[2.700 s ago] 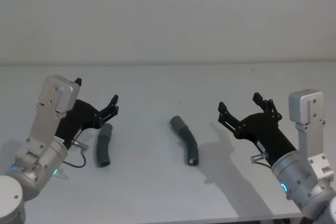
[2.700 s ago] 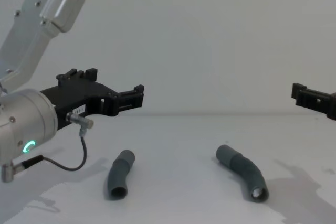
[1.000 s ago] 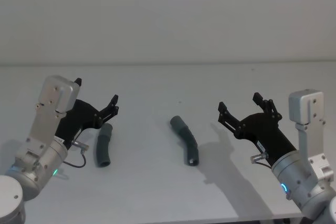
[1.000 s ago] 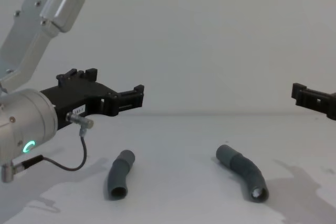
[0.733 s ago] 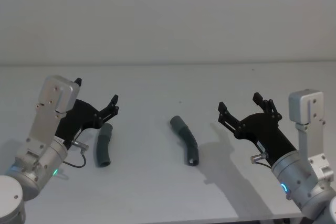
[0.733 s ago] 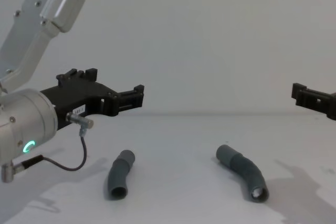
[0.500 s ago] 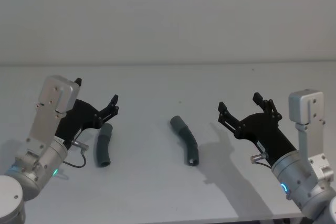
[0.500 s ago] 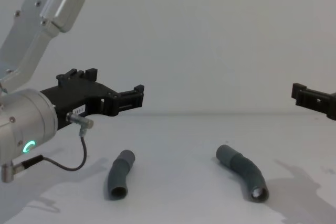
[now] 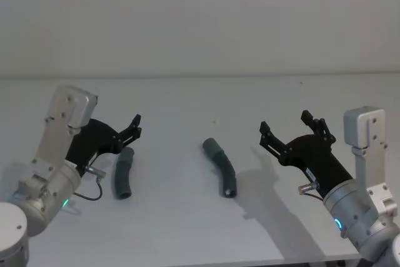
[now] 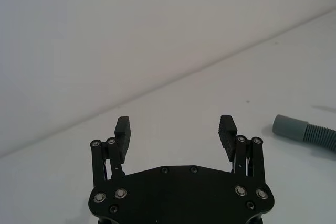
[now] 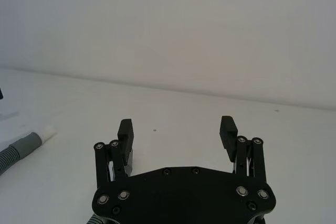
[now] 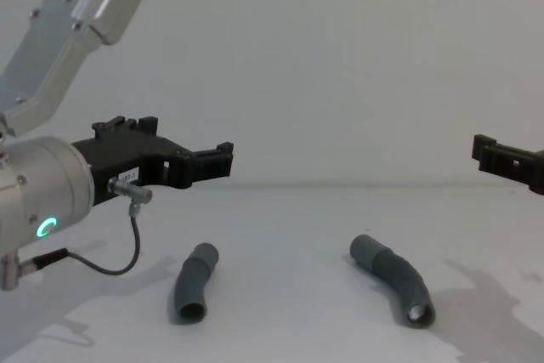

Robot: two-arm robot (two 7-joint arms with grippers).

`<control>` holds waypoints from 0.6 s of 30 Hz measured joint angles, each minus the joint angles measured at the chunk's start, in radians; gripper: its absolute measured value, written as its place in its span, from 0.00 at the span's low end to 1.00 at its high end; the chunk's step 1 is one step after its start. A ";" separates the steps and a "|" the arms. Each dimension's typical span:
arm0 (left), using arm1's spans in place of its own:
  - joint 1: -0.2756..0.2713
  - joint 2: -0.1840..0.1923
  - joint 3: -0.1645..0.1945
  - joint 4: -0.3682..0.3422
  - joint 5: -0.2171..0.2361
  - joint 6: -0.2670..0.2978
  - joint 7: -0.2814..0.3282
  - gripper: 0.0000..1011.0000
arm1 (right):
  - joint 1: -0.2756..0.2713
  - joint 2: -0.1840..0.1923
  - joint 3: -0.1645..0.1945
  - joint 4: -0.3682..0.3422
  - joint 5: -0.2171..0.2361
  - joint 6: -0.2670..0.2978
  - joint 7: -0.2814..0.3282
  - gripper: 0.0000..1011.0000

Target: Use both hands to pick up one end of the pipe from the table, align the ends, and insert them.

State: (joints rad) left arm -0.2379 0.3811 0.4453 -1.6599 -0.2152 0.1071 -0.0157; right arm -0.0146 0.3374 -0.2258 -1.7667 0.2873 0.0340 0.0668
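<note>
Found the left end effector (image 10: pixel 175 129) raised above the counter (image 9: pixel 187 229) near its left edge, angled toward the far edge and inward, its two fingers (image 10: pixel 123 129) spread wide with nothing between them. Found the right end effector (image 9: pixel 286 123) likewise lifted near the right edge, angled inward, fingers parted and empty. Counted two arms, two end effectors and two pipe pieces. Saw the left pipe piece (image 9: pixel 122 174) lying flat on the counter below the left end effector's fingertips, not touching them. Saw the right pipe piece (image 9: pixel 220 164) lying near the counter's middle, well apart from the first piece and from the right end effector. Caught, from the chest, the open bores of both pieces' near ends turned toward the near edge. Picked out in the right wrist view a narrow white tip (image 11: pixel 49 130) poking from one grey cuff, a detail not discernible from the head; could not tell which piece it belonged to. Noted in the left wrist view a smooth cuff (image 10: pixel 290 128) leading into ribbing.
</note>
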 joint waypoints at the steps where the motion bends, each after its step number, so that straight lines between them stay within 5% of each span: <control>1: 0.000 0.000 -0.002 -0.009 -0.004 0.024 -0.001 0.99 | 0.000 0.000 0.000 0.000 0.000 0.000 0.000 0.99; 18: -0.004 0.006 -0.028 -0.111 -0.067 0.347 -0.015 0.99 | 0.000 0.000 0.000 0.000 0.000 0.000 0.000 0.99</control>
State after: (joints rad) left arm -0.2414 0.3873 0.4175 -1.7705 -0.2822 0.4539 -0.0302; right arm -0.0146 0.3375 -0.2258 -1.7667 0.2873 0.0340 0.0668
